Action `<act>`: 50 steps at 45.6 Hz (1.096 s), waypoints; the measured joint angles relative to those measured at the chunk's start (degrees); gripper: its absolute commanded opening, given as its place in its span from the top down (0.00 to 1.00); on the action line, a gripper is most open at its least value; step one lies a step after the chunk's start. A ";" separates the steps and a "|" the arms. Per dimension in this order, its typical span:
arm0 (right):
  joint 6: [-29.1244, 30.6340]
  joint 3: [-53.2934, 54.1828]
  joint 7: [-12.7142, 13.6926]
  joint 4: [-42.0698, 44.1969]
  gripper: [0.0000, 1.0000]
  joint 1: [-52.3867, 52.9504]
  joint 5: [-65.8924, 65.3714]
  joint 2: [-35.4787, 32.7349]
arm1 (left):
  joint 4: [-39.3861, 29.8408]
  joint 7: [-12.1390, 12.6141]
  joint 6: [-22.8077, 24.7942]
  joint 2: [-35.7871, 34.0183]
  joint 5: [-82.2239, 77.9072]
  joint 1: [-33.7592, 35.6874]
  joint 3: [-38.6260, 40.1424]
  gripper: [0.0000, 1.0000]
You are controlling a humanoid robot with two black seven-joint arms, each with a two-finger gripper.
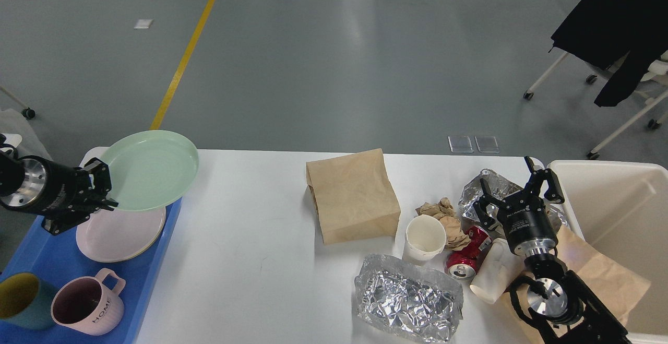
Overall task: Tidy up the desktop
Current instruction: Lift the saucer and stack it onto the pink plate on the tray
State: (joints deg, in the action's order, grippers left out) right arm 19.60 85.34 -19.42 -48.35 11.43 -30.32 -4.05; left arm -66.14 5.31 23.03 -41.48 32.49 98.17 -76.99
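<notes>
The left gripper (102,190) is grasping a green plate (148,169) by its rim above a pink plate (122,232); the right gripper (516,187) is hovering spread wide over the littered desktop (250,260).

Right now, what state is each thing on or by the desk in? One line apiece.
left gripper: shut on green plate's rim
green plate: lifted, tilted, over the tray's pink plate
pink plate: flat in blue tray
pink mug: upright, empty
paper cup: upright, empty
red can: on its side, dented
brown bag: lying flat
foil: crumpled
right gripper: open, holding nothing
</notes>
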 measured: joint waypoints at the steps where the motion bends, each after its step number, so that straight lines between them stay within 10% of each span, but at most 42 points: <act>1: 0.00 0.00 0.00 0.00 0.00 0.00 0.00 0.00 | 2.36 0.10 0.59 -0.23 -0.03 -1.48 0.22 1.00; 17: 0.00 0.00 0.00 0.00 0.00 -0.01 0.01 -0.01 | 24.60 5.21 1.57 -1.21 -5.34 -23.55 17.76 1.00; 37: 0.00 0.00 0.00 0.00 0.00 -0.01 0.01 0.00 | 26.48 6.41 -1.27 0.90 -14.73 -33.07 29.14 0.98; 50: 0.00 0.00 0.00 0.00 0.00 -0.01 0.01 0.01 | 26.59 5.37 -3.25 1.44 -14.75 -34.11 29.53 0.48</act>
State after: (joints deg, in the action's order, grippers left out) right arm 19.60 85.34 -19.42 -48.35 11.42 -30.31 -4.04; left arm -39.54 10.68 19.78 -40.04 17.74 64.05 -47.47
